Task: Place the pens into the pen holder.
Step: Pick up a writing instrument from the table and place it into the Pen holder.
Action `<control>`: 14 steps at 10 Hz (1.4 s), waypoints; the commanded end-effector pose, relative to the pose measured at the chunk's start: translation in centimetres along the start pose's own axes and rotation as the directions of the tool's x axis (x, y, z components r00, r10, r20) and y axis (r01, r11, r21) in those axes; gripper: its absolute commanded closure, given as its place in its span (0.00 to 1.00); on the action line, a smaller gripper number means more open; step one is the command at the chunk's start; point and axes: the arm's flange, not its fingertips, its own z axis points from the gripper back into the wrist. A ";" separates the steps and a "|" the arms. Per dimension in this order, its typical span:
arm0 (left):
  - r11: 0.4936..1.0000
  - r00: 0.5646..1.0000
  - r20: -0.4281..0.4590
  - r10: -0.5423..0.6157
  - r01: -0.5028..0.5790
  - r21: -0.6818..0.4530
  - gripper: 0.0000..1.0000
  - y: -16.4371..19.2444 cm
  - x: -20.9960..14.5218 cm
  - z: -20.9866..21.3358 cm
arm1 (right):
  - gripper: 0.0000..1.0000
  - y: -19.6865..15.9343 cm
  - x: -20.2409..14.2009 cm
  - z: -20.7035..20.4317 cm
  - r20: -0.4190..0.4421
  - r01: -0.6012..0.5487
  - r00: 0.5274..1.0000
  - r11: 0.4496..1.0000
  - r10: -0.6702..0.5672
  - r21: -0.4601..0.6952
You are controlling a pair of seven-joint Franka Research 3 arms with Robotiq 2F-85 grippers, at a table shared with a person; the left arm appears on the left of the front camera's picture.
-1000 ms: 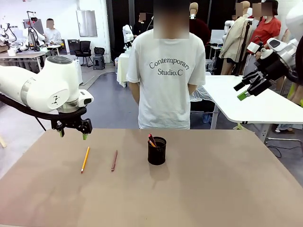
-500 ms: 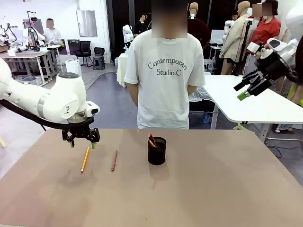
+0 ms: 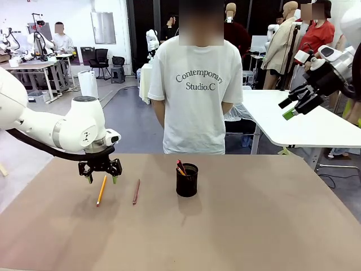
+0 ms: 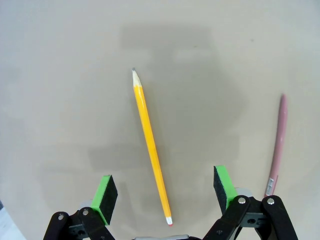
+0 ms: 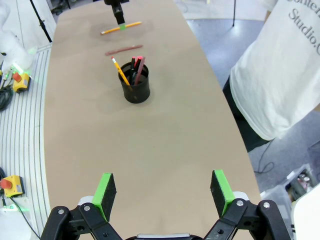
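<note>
Front view: the left arm comes in low from the left edge, elbow bent, wrist turned straight down. The left jaws hang spread wide just above the yellow pencil (image 3: 101, 190), holding nothing. That pencil lies flat near the left edge of the worktop (image 3: 254, 226), its long axis running near-to-far with a slight lean. The reddish-brown pen (image 3: 136, 192) lies just beside it, almost parallel. The pen holder (image 3: 186, 180), a black mesh cylinder, stands upright around the middle. The right arm is raised high beyond the right edge, and the right jaws are parted and empty.

Left wrist view: we see the green pads (image 4: 105, 192) well apart, one on either side of the yellow pencil's (image 4: 150, 145) blunt, pink-tipped end. Its sharpened grey point aims away from the jaws. The smooth reddish-brown pen (image 4: 277, 145) lies outside one pad.

Right wrist view: the right jaws gape over bare worktop (image 5: 165, 140). The pen holder (image 5: 136, 86) carries tilted pens. Both loose sticks lie crosswise beyond it.
</note>
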 end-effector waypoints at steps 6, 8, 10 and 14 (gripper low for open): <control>0.999 0.999 -0.031 0.028 -0.028 -0.023 0.00 1.3 2.2 -1.4 | 0.00 0.1 0.1 0.2 -0.008 -0.002 1.000 1.000 0.002 0.003; 0.999 0.999 -0.041 0.033 -0.034 -0.014 0.00 1.4 2.3 -1.8 | 0.00 0.1 0.1 0.2 -0.008 -0.002 1.000 1.000 0.002 0.003; 0.999 0.998 -0.051 0.032 -0.032 -0.010 0.00 1.4 2.5 -2.3 | 0.00 0.1 0.1 0.2 -0.008 -0.002 1.000 1.000 0.002 0.003; 0.999 0.997 -0.070 0.034 -0.034 -0.002 0.38 1.2 2.7 -2.8 | 0.00 0.1 0.1 0.2 -0.008 -0.002 1.000 1.000 0.002 0.003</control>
